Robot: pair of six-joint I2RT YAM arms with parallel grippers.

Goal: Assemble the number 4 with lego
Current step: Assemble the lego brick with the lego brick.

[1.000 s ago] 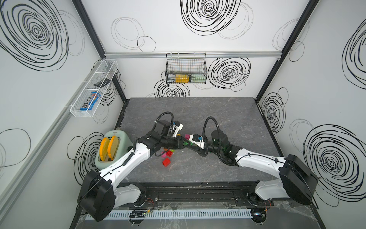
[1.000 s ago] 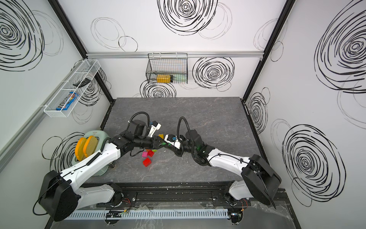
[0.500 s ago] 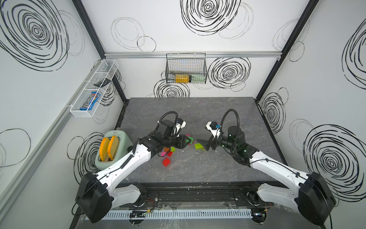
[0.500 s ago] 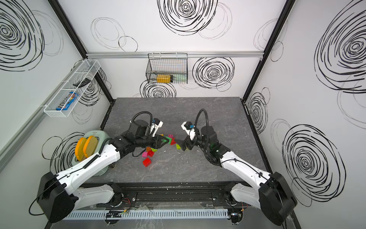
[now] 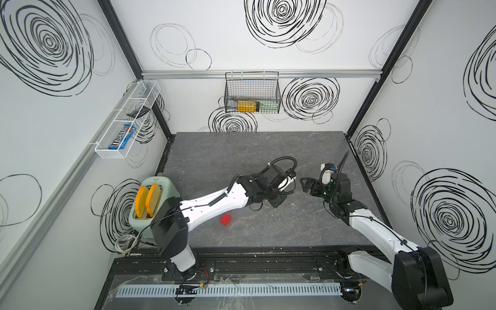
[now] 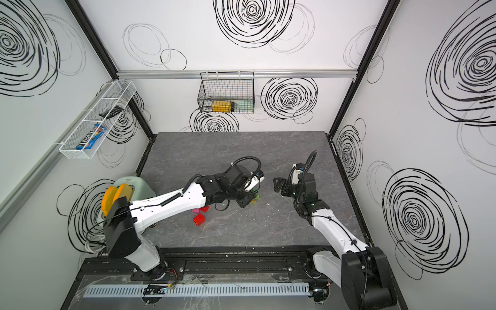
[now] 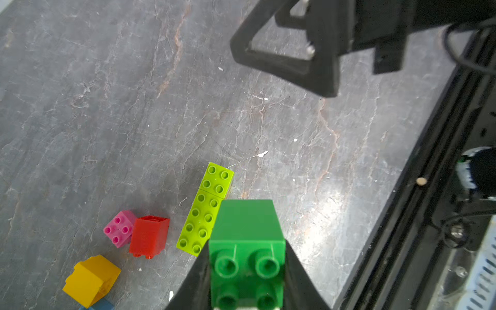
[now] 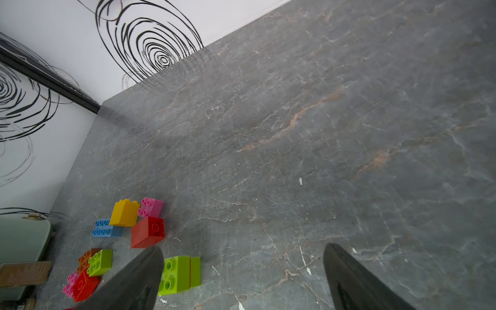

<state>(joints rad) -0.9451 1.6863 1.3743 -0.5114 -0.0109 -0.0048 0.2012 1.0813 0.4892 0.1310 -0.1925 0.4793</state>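
L tool (image 7: 247, 284) is clenched on a dark green brick (image 7: 247, 228), studs facing the wrist cam, held over the near end of a lime strip (image 7: 200, 222). The strip lies flat on the bench (image 7: 107, 94), studs up: a long piece w/ a short square lime piece (image 7: 217, 179) butted end to end at its far end. Off to one side of the L tool, a bit past the strip, a pink brick (image 7: 119, 228) touches a red brick (image 7: 149, 236) tipped on its side. Next to those a yellow brick (image 7: 91, 279) sits tilted against a blue brick (image 7: 102, 306); can't tell if it's stacked on it. R tool (image 8: 241, 281) is released, fingers (image 8: 134, 279) spread wide over the bench. In both top views it faces the L tool tip to tip w/ a clear gap between them. The lime strip lies just beside one R finger. Further out from the R tool on that side is a 2nd cluster: orange brick (image 8: 86, 259), small lime brick (image 8: 100, 261), another pink brick (image 8: 70, 284) & another red brick (image 8: 84, 285), all near the toaster (image 8: 24, 236).
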